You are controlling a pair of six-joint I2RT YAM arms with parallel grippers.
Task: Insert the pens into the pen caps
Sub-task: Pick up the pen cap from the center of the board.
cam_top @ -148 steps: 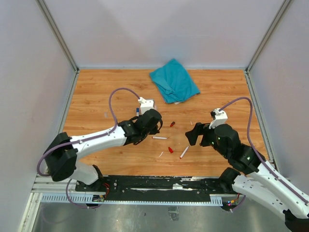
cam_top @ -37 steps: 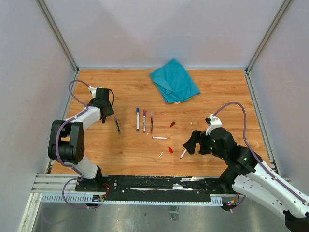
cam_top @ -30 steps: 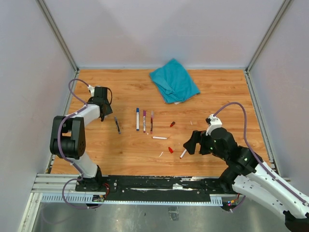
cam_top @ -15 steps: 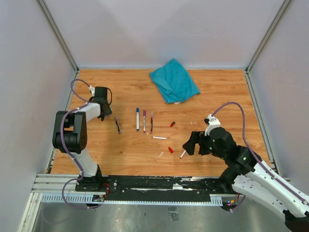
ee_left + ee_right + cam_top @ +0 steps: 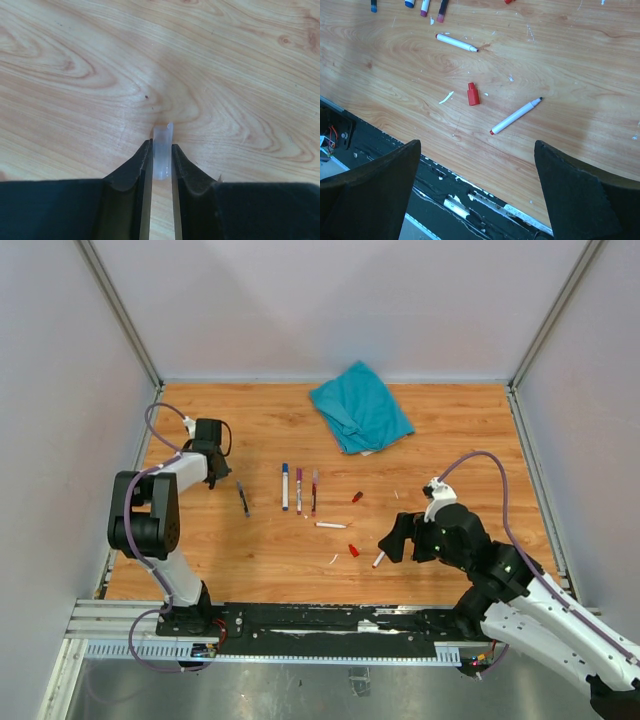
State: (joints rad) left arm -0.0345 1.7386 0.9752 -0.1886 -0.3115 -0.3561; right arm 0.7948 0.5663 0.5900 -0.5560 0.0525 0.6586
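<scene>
My left gripper (image 5: 212, 476) is low over the far left of the table, its jaws closed against both sides of a small translucent white piece (image 5: 162, 150). A dark pen (image 5: 243, 499) lies just to its right. A blue pen (image 5: 285, 486), a purple pen (image 5: 298, 490) and a dark red pen (image 5: 314, 491) lie side by side in the middle. A white pen (image 5: 456, 43) lies below them. Under my open right gripper (image 5: 476, 145) lie a red pen cap (image 5: 472, 94) and a white pen with a red end (image 5: 515, 115). Another red cap (image 5: 357, 497) sits further back.
A crumpled teal cloth (image 5: 360, 405) lies at the back of the wooden table (image 5: 450, 440). Small white scraps (image 5: 446, 97) are scattered near the red cap. The black base rail (image 5: 445, 192) runs along the near edge. Grey walls enclose three sides.
The left jaws have opened slightly and are now either side of the small white piece, with the arm drawn slightly further left. The right arm has barely shifted.
</scene>
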